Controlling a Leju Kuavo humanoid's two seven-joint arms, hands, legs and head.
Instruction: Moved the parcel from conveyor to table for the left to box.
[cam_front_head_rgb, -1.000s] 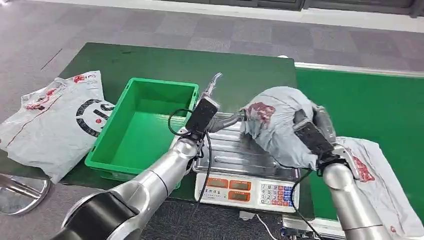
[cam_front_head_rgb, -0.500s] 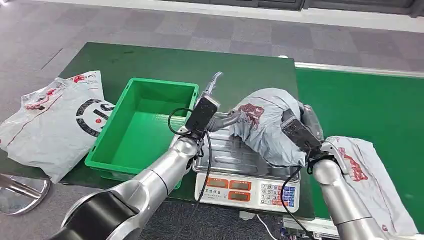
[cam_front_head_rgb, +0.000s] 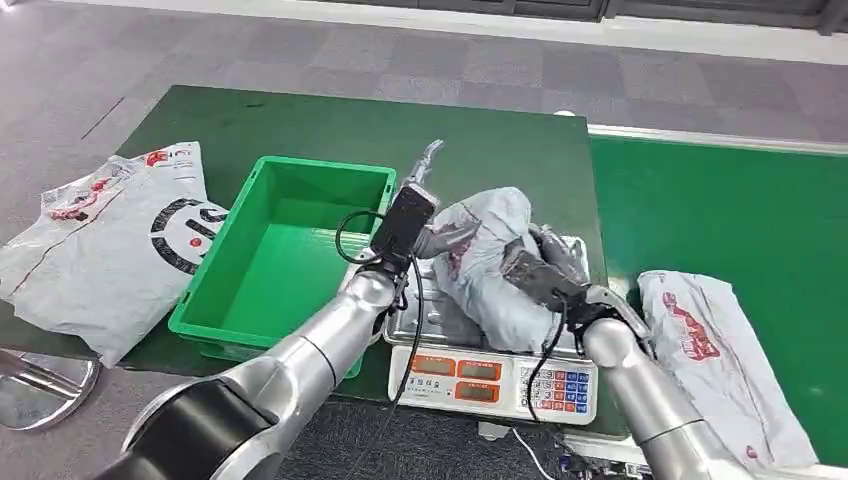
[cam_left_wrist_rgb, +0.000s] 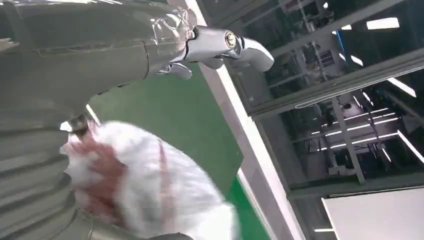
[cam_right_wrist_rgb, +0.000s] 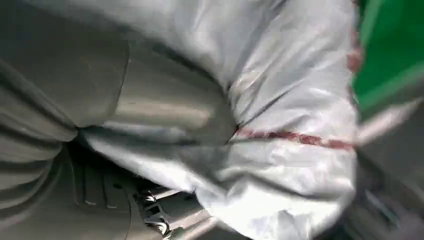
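The right hand (cam_front_head_rgb: 545, 270) is opening to release the parcel (cam_front_head_rgb: 480, 250): dark fingers rest against the grey bag's near side, and in the right wrist view the plastic bulges tight against the thumb (cam_right_wrist_rgb: 165, 112). The bag sits over the scale (cam_front_head_rgb: 490, 375), low above its steel pan or resting on it; I cannot tell which. Its long axis runs roughly from the scale's front edge away toward the far side of the table (cam_front_head_rgb: 300, 120), bunched up rather than flat.

The left hand (cam_front_head_rgb: 420, 215) hangs just beside the bag's left flank, fingers spread with one pointing up, holding nothing. Its thumb looks to be at the plastic, but whether it touches is unclear. In the left wrist view the bag is a white and red blur right against the hand.

The bin (cam_front_head_rgb: 285, 250) stands on the far side of the left hand from the parcel, right beside the scale. So the left hand lies between parcel and bin and is the nearer one for boxing, I judge; the bag would travel leftward across it.
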